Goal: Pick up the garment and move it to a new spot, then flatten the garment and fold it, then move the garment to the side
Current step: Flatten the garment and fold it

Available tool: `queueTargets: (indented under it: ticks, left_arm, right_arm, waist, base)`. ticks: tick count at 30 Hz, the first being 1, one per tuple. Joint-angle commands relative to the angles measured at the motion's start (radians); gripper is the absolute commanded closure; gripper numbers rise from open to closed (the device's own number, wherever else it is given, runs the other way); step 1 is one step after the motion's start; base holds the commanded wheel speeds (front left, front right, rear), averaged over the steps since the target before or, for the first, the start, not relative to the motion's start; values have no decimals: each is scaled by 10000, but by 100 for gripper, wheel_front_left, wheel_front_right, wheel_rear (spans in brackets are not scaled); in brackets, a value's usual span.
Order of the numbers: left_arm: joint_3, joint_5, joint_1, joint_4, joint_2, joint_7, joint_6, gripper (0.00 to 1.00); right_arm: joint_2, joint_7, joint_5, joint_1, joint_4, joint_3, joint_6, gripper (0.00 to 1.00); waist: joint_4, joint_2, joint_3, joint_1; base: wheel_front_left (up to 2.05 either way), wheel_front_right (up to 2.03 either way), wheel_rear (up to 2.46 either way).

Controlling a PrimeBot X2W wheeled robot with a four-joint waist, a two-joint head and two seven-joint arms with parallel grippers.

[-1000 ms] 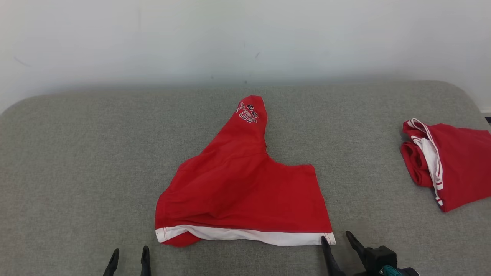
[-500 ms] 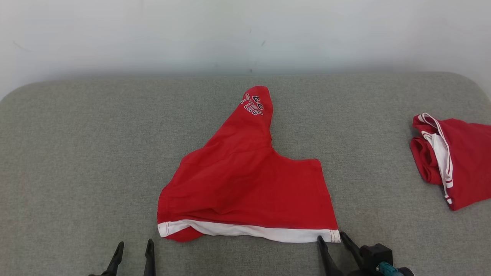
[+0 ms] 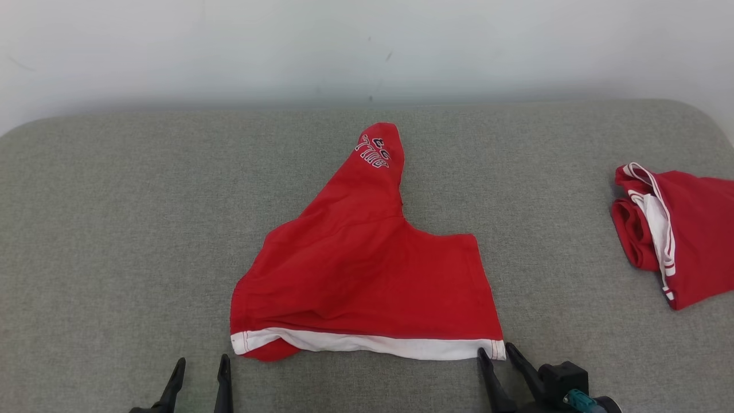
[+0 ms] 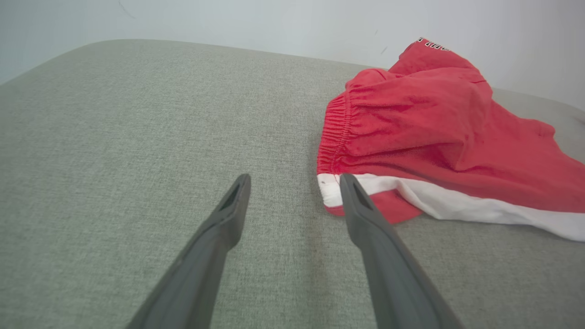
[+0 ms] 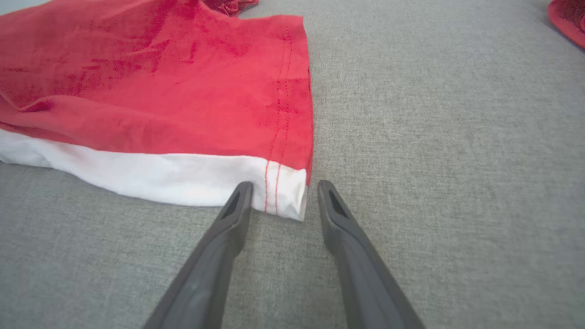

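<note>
The garment lies rumpled on the worktop. The right pincer, part open and empty, straddles its near right hem corner. The left pincer gapes empty beside its near left corner. A shallow pinch there may catch one layer or slip off.

This looks like a plain test room, though it is hard to say more. A big grey cloth pad with round corners sits right against a white wall with little scuff marks. A red garment lies on the pad.
</note>
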Motion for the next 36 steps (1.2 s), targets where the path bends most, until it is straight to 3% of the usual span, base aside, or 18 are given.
queueTargets:
  ticks: [1,3,4,8,36]
  left_arm:
    - [-27,-117,-80,6,-6,-30,48,0]
    - [-47,-135,-104,20,-6,-30,51,0]
    - [-53,-138,-113,23,-6,-30,52,0]
    - [-52,-127,-142,4,-7,-30,59,0]
    - [-967,-1582,-748,788,-2,-30,-75,0]
  right_arm:
    - [10,7,-25,124,-22,8,-29,29]
    - [12,7,-35,104,-30,82,-29,32]
    - [12,7,-29,97,-27,114,-29,51]
    - [12,7,-64,66,-36,188,-29,100]
    - [-80,12,-610,-184,-232,-128,-30,100]
  waist:
    - [-22,-1,10,-1]
    - [-31,-1,22,-1]
    - [-30,-1,28,-1]
    - [-25,-1,69,-1]
    - [-526,-1,646,-1]
  base:
    - [0,0,0]
    - [0,0,0]
    - [0,0,0]
    - [0,0,0]
    - [0,0,0]
